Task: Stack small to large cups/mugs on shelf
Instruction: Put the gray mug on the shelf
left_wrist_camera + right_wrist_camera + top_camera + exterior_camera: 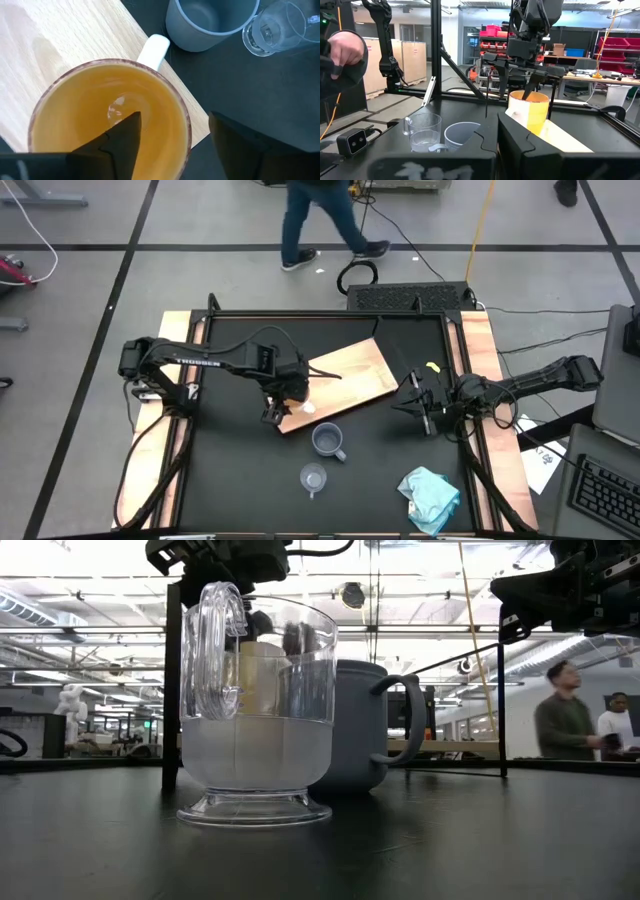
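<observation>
Black tabletop (pixel 230 480) — one shelf (pixel 355 370), three mugs — orange (pixel 107 117), blue-grey (pixel 328 441), clear (pixel 313 478).

Black tabletop (pixel 240 480), framed w/ wood side strips. Light-wood board (pixel 350 375) is laid flat on it, skewed, approx. mid-table. Orange mug (pixel 300 408) w/ white handle is set on the board's near-left corner, right at the edge. Blue-grey mug (pixel 328 441) is stood on the bare top just beside that corner; clear glass cup (pixel 313 478) near it, further front. Teal cloth (pixel 432 495) is crumpled at front right.
</observation>
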You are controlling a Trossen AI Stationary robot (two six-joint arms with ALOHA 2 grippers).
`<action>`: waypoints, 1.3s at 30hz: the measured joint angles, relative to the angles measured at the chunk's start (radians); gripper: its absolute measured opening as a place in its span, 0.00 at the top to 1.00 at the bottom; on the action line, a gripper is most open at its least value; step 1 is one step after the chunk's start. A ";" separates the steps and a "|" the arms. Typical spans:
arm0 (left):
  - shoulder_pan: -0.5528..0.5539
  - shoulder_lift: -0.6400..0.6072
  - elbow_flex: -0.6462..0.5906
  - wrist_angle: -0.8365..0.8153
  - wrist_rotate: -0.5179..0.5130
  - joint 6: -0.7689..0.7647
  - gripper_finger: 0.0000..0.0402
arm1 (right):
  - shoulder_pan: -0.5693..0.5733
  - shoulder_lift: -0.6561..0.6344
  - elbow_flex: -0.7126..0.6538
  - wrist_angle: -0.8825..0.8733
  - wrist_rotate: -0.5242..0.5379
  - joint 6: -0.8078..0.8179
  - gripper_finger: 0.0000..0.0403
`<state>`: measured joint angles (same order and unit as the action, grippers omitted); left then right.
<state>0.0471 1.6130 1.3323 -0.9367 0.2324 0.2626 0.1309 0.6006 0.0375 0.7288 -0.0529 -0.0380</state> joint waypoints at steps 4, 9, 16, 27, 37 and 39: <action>0.000 -0.018 0.000 -0.002 -0.013 0.000 0.40 | 0.000 0.000 0.000 0.000 0.000 0.000 1.00; 0.000 -0.065 0.000 0.008 -0.027 -0.001 0.40 | 0.000 0.000 0.000 0.000 0.000 0.000 1.00; 0.000 -0.153 0.000 0.030 -0.034 0.001 0.40 | 0.000 0.000 0.000 0.000 0.000 0.000 1.00; -0.030 -0.274 0.001 0.045 -0.016 0.077 0.58 | 0.000 0.003 0.000 -0.004 0.000 0.000 1.00; -0.151 -0.307 0.001 0.045 -0.061 0.124 0.97 | 0.000 0.009 0.000 -0.008 0.000 0.000 1.00; -0.194 -0.307 0.001 0.043 -0.099 0.125 0.99 | 0.000 0.010 0.000 -0.013 0.000 0.000 1.00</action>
<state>-0.1470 1.3056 1.3331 -0.8932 0.1330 0.3874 0.1308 0.6102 0.0372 0.7153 -0.0532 -0.0383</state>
